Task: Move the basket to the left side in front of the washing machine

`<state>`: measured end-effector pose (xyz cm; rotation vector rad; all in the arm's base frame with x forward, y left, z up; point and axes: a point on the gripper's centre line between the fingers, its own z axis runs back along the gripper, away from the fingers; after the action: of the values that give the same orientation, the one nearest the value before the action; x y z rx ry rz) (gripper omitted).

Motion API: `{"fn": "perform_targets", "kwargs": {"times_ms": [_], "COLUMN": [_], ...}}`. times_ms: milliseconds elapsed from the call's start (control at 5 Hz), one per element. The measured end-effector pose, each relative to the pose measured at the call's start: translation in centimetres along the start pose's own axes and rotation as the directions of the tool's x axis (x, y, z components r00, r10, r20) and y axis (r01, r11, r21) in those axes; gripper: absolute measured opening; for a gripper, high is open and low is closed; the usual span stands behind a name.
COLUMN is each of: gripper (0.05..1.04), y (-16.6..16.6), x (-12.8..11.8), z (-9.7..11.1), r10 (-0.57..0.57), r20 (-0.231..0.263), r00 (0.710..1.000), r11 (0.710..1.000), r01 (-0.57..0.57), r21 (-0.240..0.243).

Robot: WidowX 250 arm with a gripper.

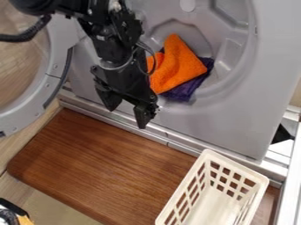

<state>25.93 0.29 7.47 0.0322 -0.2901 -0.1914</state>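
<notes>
The black gripper [127, 115] hangs in front of the washing machine [235, 127], above the back edge of the brown wooden board, its two fingers spread apart with nothing between them. A white slatted basket [197, 190] stands at the lower right on the board, partly cut off by the view's bottom edge. It is well to the right of the gripper and nearer the camera, not touching it. The basket's visible inside holds nothing.
An orange cloth [178, 66] and a purple cloth [187, 89] lie in the machine's drum. The round door [26, 115] stands swung out at the left. A metal rail [170, 139] borders the brown board [100, 162]. A black and yellow object [23, 219] is at the lower left.
</notes>
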Motion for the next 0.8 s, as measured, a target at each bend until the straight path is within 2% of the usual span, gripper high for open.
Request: {"fn": "perform_targets", "kwargs": {"times_ms": [200, 400, 800], "gripper": [1.0, 0.999, 0.999], "y": [-0.1, -1.8, -5.5], "x": [-0.4, -1.0, -1.7], "z": [-0.5, -1.0, -3.5], "r10": [0.006, 0.026, 0.044], "r20": [-0.022, -0.04, -0.041], "r00": [1.0, 0.999, 0.998], "r11": [1.0, 1.0, 0.991], "r01": [-0.006, -0.027, -0.049], "r21": [-0.005, -0.012, -0.127]}}
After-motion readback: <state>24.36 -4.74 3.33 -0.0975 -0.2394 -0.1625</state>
